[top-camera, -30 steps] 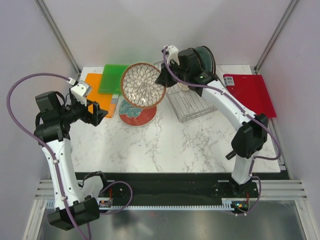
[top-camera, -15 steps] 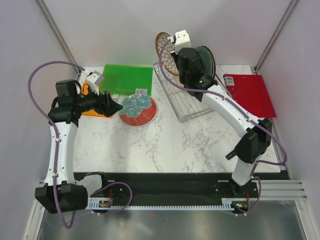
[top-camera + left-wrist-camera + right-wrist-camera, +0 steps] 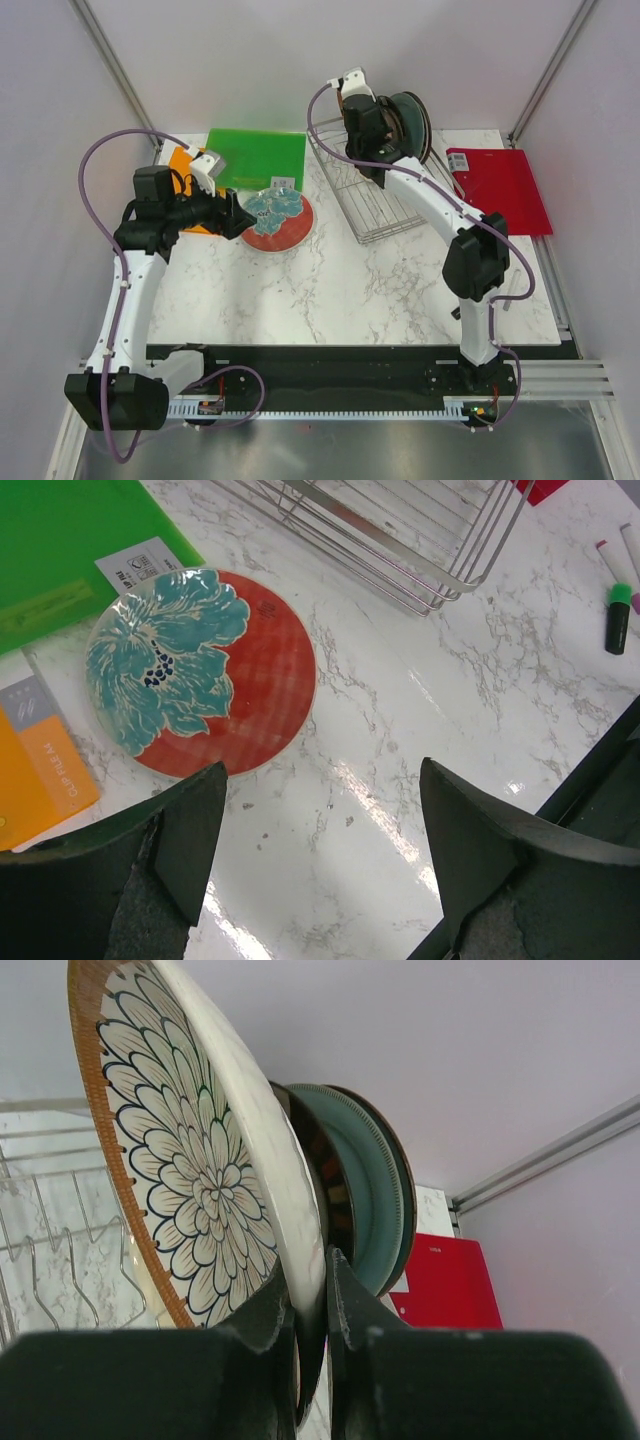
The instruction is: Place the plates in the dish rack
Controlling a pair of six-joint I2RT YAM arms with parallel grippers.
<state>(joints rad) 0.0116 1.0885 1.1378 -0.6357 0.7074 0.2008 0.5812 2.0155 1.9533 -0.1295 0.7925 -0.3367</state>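
Observation:
My right gripper [image 3: 310,1295] is shut on the rim of the brown plate with the white petal pattern [image 3: 190,1180] and holds it upright on edge. Just behind it stand three more upright plates [image 3: 375,1190], showing teal and dark backs, at the far end of the silver wire dish rack [image 3: 378,200]. In the top view the right gripper [image 3: 367,118] hides most of the petal plate. The red plate with teal flowers [image 3: 200,670] lies flat on the table [image 3: 278,222]. My left gripper [image 3: 322,780] is open and empty just beside it [image 3: 240,217].
A green board [image 3: 258,158] and an orange board [image 3: 185,175] lie at the back left, and the plate partly overlaps the green one. A red board [image 3: 500,188] lies right of the rack. Marker pens [image 3: 620,610] lie on the marble near the rack's corner [image 3: 440,580].
The right arm has swung the petal plate from over the table across to the rack and set it upright next to the standing plates. The left gripper has moved right, up to the red plate.

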